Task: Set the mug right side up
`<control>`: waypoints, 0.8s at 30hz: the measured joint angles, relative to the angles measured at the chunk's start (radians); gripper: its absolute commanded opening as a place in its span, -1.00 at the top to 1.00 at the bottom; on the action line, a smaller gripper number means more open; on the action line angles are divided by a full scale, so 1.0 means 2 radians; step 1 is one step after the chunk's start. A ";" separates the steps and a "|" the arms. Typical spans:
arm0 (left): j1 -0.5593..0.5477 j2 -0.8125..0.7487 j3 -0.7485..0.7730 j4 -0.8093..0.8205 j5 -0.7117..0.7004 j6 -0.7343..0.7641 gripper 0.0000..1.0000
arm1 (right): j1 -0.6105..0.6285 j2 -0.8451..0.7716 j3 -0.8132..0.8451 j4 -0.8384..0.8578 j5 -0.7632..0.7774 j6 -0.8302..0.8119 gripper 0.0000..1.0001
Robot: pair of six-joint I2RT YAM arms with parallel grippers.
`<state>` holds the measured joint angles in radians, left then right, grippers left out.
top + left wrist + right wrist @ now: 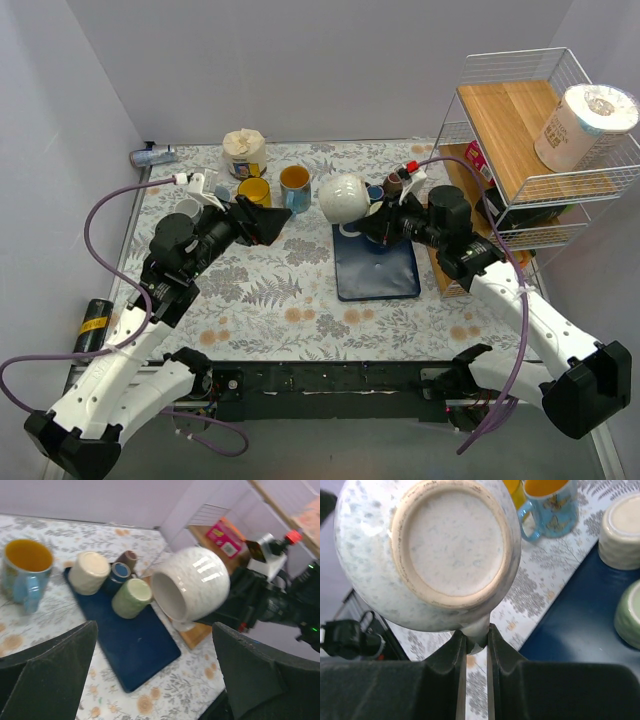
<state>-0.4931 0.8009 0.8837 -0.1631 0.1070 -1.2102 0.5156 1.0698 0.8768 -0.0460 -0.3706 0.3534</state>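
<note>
The white speckled mug (343, 197) hangs in the air above the far left corner of the blue mat (375, 275), tipped on its side. Its mouth faces my left gripper in the left wrist view (192, 582), and its unglazed base faces the right wrist camera (430, 550). My right gripper (476, 640) is shut on the mug's handle, just right of the mug in the top view (368, 223). My left gripper (275, 215) stands wide open a short way left of the mug, with nothing between its fingers (50, 670).
Several small mugs lie on the blue mat (135, 645): a cream one (89, 572), a green one (131, 597), and small blue and brown cups behind. A yellow mug (253, 190) and a blue mug (294, 183) stand left. A wire rack (540, 140) with a paper roll (585, 125) stands on the right.
</note>
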 measured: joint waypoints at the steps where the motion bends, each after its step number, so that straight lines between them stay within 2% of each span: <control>1: 0.000 -0.005 -0.004 0.017 0.020 -0.004 -0.96 | 0.006 0.001 0.006 0.007 0.007 0.018 0.97; 7: 0.000 -0.003 -0.031 0.105 0.125 -0.039 -0.88 | 0.045 0.026 0.064 0.052 0.052 0.113 0.97; 14: 0.000 0.014 -0.038 0.171 0.190 -0.067 -0.73 | 0.113 0.062 0.124 0.094 0.091 0.184 0.97; 16: 0.000 0.018 -0.037 0.186 0.202 -0.073 -0.68 | 0.133 0.072 0.134 0.103 0.098 0.198 0.97; 19: 0.000 0.019 -0.037 0.194 0.203 -0.078 -0.44 | 0.151 0.082 0.137 0.111 0.106 0.212 0.97; 24: 0.000 0.008 -0.043 0.194 0.160 -0.088 -0.14 | 0.168 0.093 0.138 0.118 0.114 0.232 0.97</control>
<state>-0.4938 0.8173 0.7986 0.2249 0.4278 -1.3869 0.8520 1.2564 1.1519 0.1909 -0.1432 0.8173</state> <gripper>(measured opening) 0.644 0.201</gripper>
